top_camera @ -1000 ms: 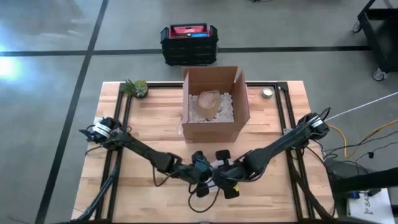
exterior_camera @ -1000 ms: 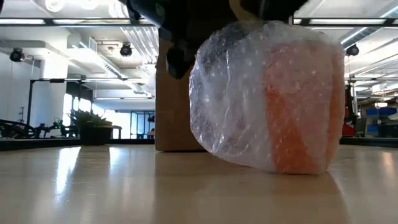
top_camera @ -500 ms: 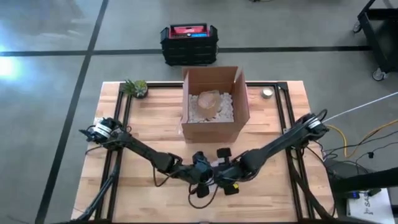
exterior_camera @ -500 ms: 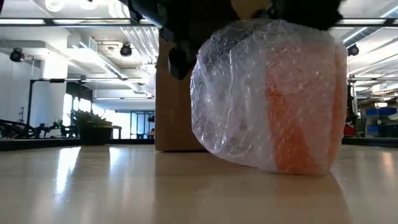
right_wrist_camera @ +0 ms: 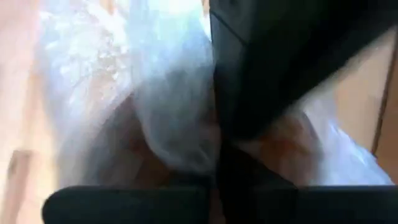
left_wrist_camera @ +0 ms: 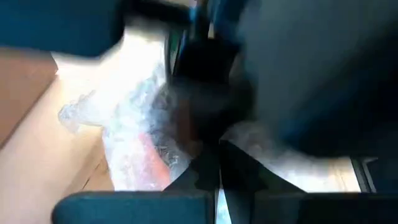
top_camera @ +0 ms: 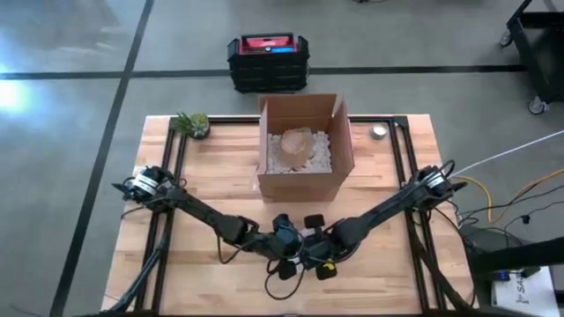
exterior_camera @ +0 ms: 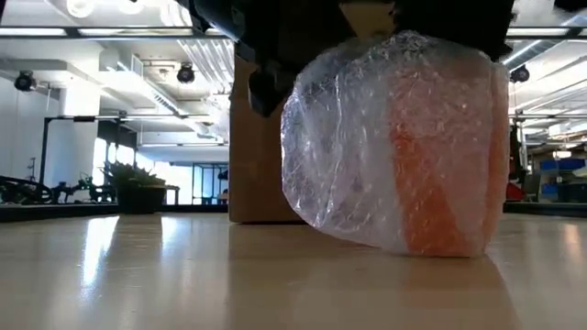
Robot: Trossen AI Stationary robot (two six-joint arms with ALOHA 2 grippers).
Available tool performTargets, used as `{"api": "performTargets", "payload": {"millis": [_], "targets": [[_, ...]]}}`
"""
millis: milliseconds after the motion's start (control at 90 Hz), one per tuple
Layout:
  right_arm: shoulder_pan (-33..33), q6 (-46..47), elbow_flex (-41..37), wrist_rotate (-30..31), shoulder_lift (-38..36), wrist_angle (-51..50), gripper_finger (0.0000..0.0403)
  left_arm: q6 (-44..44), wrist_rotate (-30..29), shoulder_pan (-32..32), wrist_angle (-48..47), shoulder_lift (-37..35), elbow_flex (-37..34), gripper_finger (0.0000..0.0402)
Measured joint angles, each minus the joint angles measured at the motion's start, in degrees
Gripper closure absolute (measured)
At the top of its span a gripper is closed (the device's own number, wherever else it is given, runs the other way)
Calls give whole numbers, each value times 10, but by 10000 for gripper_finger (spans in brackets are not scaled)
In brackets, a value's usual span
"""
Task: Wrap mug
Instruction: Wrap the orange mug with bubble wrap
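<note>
The mug is orange and shows through a bundle of clear bubble wrap at the table's near middle. The bundle's right bottom edge rests on the table and its left underside is raised. Both grippers come down on its top. My left gripper and my right gripper meet there, and from above they hide the bundle. Each wrist view shows wrap close against dark fingers. My left gripper is shut on the bubble wrap at the top of the bundle, coming from above and from the table's left. The other arm covers much of the place of contact. My right gripper is shut on gathered wrap at the bundle's top, coming from above and from the table's right. How many layers it has cannot be told.
An open cardboard box with white filler and a wrapped item stands just beyond the grippers. A small potted plant sits at the far left, a small round object at the far right. Bare table lies on both sides of the grippers.
My right arm has edged toward the table's left, closer over the bundle. The bundle has stayed in place, and its top has shifted slightly under the grippers.
</note>
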Motion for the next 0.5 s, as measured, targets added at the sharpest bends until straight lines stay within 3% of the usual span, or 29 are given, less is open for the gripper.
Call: {"api": "performTargets", "payload": {"millis": [200, 500], "targets": [[8, 3, 9, 6, -61, 15, 401, 1, 1, 0, -2, 0, -1, 401], [17, -4, 3, 8, 4, 62, 401, 3, 1, 0, -2, 0, -1, 401]]}}
